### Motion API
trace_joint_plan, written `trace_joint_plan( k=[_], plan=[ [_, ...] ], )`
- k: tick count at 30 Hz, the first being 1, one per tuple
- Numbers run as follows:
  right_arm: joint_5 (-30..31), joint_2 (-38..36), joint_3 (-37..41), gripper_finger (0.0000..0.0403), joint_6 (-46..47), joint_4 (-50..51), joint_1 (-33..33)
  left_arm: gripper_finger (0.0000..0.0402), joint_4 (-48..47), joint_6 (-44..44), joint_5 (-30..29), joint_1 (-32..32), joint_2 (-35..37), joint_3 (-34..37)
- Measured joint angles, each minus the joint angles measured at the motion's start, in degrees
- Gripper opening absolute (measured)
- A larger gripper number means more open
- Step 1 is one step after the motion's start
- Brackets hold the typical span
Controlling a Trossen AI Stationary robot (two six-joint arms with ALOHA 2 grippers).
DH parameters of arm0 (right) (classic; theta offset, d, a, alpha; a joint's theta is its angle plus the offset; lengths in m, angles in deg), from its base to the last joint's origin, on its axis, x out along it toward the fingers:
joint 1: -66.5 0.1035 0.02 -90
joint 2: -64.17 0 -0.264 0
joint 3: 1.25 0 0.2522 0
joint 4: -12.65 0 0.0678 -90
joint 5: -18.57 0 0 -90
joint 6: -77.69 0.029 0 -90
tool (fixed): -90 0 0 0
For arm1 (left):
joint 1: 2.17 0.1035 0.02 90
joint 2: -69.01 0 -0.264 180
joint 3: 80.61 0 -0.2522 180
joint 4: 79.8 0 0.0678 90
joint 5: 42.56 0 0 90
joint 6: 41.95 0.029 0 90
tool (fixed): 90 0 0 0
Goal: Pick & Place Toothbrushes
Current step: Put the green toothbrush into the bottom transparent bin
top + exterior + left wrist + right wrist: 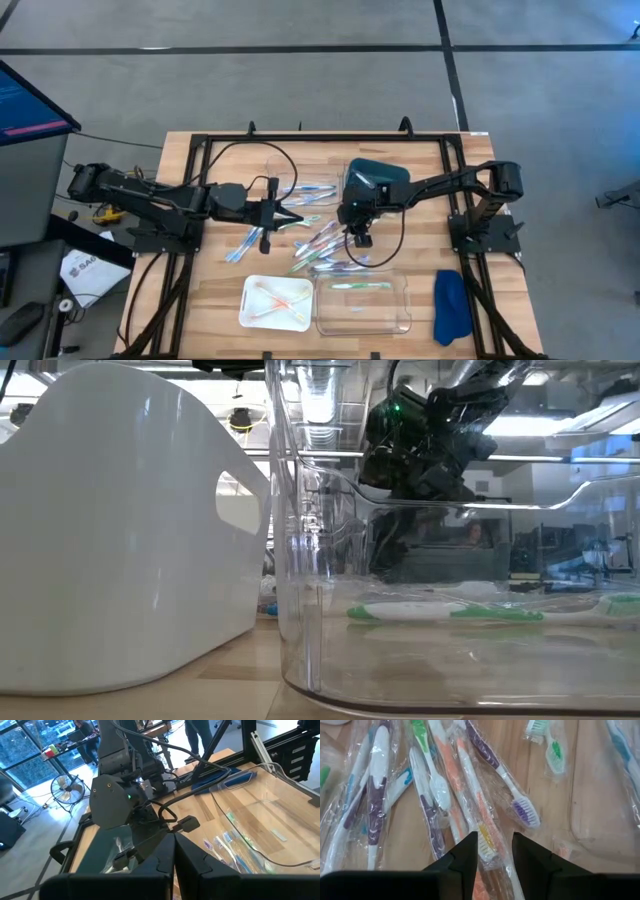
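Observation:
Several wrapped toothbrushes point(322, 243) lie in a loose pile on the wooden table's middle, seen close up point(435, 785) in the right wrist view. My right gripper point(358, 238) is down at the pile and part shut, its fingers on either side of an orange toothbrush point(470, 780) near its yellow-bristled head. My left gripper point(297, 218) hovers shut point(174, 850) left of the pile, holding nothing. A green toothbrush point(360, 286) lies in the clear tray point(405, 300). Orange ones lie in the white tray point(250, 290). My right gripper's fingers point(467, 852) come slanting down from the table's far right and stand on either side of the orange toothbrush's wrapped head end point(487, 840). That toothbrush lies flat on the pile. Whether the fingers touch it or its wrapper, I cannot tell.
A blue cloth point(450, 305) lies at the near right corner. A dark teal object point(375, 178) sits behind the pile under the right arm. Another clear container point(285, 170) with a few toothbrushes stands at the far middle. In the low view the white tray point(120, 530) and clear tray point(300, 560) fill the foreground.

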Motion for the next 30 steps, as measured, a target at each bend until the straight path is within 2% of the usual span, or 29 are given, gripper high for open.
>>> trace_joint_plan(
  k=[7, 15, 30],
  plan=[
    [0.0, 0.1, 0.0, 0.0115, 1.1, 0.0, -0.2, 0.0003, 0.4, 0.0, 0.0, 0.0, 0.0, 0.0],
    [0.0, 3.6, 0.1, 0.0115, 3.5, -1.0, 0.7, 0.0003, 0.5, 0.0, 0.0, 0.0, 0.0, 0.0],
    [0.0, 3.4, 0.0, 0.0113, 4.0, 0.4, 0.6, 0.0003, 0.8, 0.0, 0.0, 0.0, 0.0, 0.0]
  ],
)
